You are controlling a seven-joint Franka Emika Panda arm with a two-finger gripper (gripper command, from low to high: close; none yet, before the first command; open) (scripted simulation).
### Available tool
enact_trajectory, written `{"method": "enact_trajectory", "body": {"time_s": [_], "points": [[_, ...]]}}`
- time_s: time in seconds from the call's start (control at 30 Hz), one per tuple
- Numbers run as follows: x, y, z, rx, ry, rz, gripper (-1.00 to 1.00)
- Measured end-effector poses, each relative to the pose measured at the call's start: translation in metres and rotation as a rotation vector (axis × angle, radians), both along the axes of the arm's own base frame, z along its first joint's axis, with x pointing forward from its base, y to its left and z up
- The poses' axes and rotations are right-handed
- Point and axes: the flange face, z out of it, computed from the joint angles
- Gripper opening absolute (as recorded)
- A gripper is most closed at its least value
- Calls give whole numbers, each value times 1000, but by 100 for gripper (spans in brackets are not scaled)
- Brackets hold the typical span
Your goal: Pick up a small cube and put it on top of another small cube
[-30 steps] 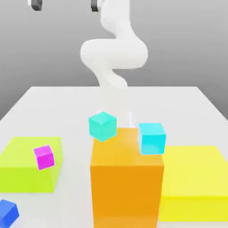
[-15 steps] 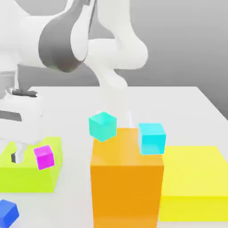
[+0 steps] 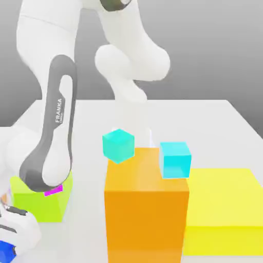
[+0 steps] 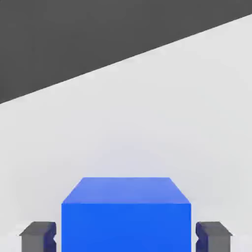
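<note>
The exterior view faces the arm's base across the counter [image 3: 205, 118], from slightly above its near edge. The hand view sits close over the blue cube [image 4: 125, 214], looking straight down at the counter. Both share that cube [image 3: 5, 252], at the near corner.

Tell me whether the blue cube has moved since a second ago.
No. The blue cube sits at the same spot below the lime block, now partly hidden by the arm.

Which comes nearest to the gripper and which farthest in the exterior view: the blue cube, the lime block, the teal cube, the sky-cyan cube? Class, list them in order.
The gripper sits low at the exterior view's left.
1. Blue cube: between the fingers, bottom-left corner.
2. Lime block: just above, left side.
3. Teal cube: centre, at the orange block's left edge.
4. Sky-cyan cube: right of centre.
</note>
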Motion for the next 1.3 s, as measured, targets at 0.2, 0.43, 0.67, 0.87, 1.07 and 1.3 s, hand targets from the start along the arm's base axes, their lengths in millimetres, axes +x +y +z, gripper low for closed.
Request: {"method": "enact_trajectory", "body": {"time_s": [0.2,0.43,0.67,0.87,1.07,1.3], "points": [[0,0,36,1,0,0,-100],[10,55,130,25,-11,-33,-100],[2,136,212,42,-13,-55,-100],[-28,193,272,38,-8,-99,-100],[-72,248,318,16,-2,-136,-100],[-85,262,269,6,-1,-149,100]]}}
